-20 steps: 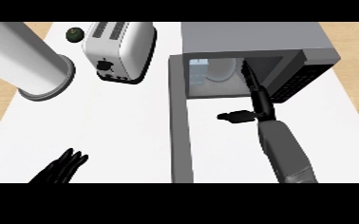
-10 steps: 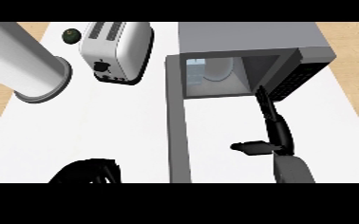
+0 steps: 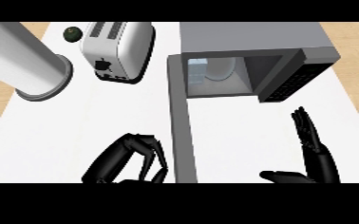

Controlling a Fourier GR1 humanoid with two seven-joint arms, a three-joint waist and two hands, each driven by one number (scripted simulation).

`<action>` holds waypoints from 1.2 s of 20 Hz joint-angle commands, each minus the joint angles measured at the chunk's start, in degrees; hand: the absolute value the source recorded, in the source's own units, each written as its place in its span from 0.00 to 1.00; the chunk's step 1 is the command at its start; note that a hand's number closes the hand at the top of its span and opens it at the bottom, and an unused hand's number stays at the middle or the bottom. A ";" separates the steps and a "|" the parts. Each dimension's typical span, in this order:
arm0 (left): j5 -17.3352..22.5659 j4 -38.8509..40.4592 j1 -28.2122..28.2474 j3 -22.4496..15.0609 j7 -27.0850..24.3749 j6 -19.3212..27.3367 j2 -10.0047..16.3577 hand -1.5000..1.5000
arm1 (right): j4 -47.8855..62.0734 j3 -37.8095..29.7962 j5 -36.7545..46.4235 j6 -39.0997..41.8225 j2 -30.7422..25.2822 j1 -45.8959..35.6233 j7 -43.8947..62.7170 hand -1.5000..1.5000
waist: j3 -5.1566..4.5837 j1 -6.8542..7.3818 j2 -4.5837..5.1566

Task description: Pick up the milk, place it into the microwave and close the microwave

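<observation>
Milk (image 3: 219, 70) shows in the head view as a pale blue, boxy, straight-edged shape inside the open cavity of the microwave (image 3: 252, 35), towards the cavity's left half; what kind of pack it is cannot be told. The microwave is a boxy grey appliance with a flat matte top. A dark control panel (image 3: 293, 78) sits at the right of the opening, and its markings are too small to read. The door (image 3: 181, 133) is swung fully open on the left. It is seen edge-on as a long, plain grey slab running from the front left corner down across the white desk (image 3: 91, 118).

The left hand (image 3: 129, 159) lies low on the left, just beside the door. Its black fingers are curled inward and downward in a bunched arc with nothing held inside them. Whether they touch the door cannot be told.

The right hand (image 3: 313, 149) is low on the right, well apart from the door, below the control panel. It stands on edge with its fingers straight and close together, pointing up the view. The thumb juts out to the left, and the hand has hold of nothing.

At the back left stands a glossy white toaster (image 3: 116, 50) with two slots and a black lever. A small dark green round object (image 3: 72, 34) sits beside it. Further left is a smooth metallic cylinder (image 3: 32, 64) with a flared rim.
</observation>
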 commanded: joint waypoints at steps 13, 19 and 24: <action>7.13 41.73 -26.44 -26.41 -10.89 18.46 -0.20 1.00 | -21.58 -3.79 -10.57 10.36 -5.05 14.18 2.57 0.00 | -0.04 -0.92 0.70; 14.52 41.91 -29.14 -38.16 -9.40 35.23 -0.19 1.00 | -25.18 -4.66 -14.38 12.72 -5.76 13.41 1.93 0.00 | -0.08 -2.78 0.84; 19.20 42.84 -32.72 -39.62 -9.48 43.49 -0.19 1.00 | -27.94 -5.45 -17.33 15.44 -8.39 12.51 3.94 0.00 | -0.19 -5.22 1.28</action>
